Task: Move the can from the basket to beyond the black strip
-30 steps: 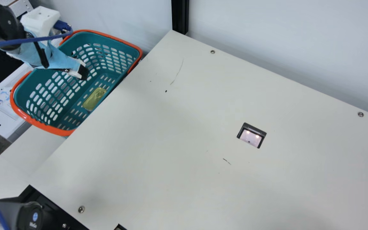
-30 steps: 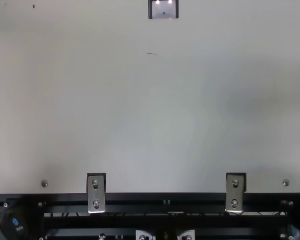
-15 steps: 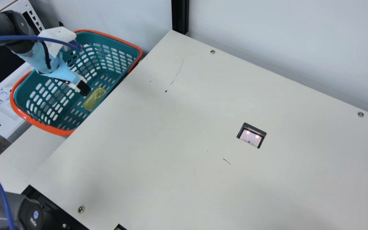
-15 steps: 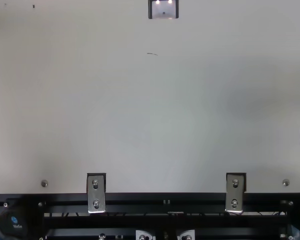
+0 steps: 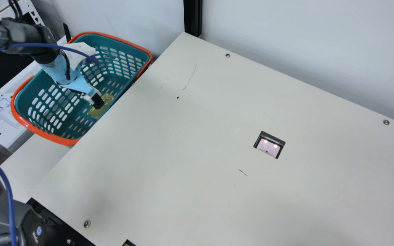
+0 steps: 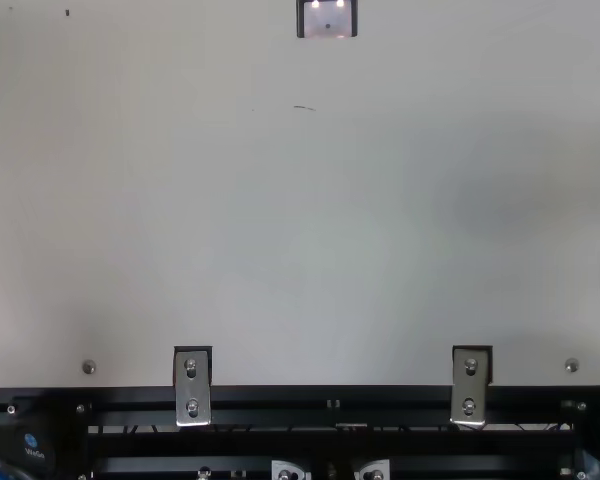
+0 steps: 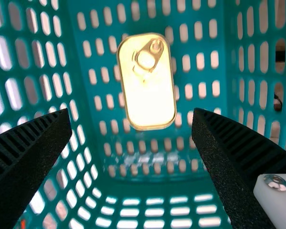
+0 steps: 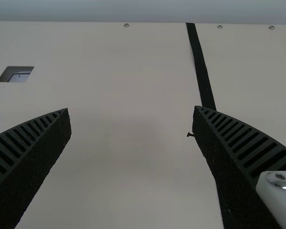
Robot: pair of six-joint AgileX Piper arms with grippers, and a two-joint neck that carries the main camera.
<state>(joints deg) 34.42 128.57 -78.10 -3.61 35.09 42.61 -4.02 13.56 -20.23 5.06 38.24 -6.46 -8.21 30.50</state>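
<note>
In the main view my left gripper (image 5: 97, 101) reaches down inside the teal basket (image 5: 60, 99), its tip in front of part of the gold can (image 5: 96, 112) on the basket floor. From the left wrist, the can (image 7: 148, 95) lies flat with its ring tab up, and my left gripper (image 7: 131, 119) is open above it, nothing between its fingers. The right wrist view has my right gripper (image 8: 131, 117) open and holding nothing over the table, with the black strip (image 8: 201, 71) running partly behind one finger.
The basket with its orange rim stands against the edge of the cream table (image 5: 183, 153). A rectangular cutout (image 5: 269, 145) is set in the tabletop. A black post (image 5: 193, 17) rises at the table's far corner, by the white wall.
My left gripper has moved deeper into the basket and toward the can, and now covers part of it in the main view. The can has stayed in place.
</note>
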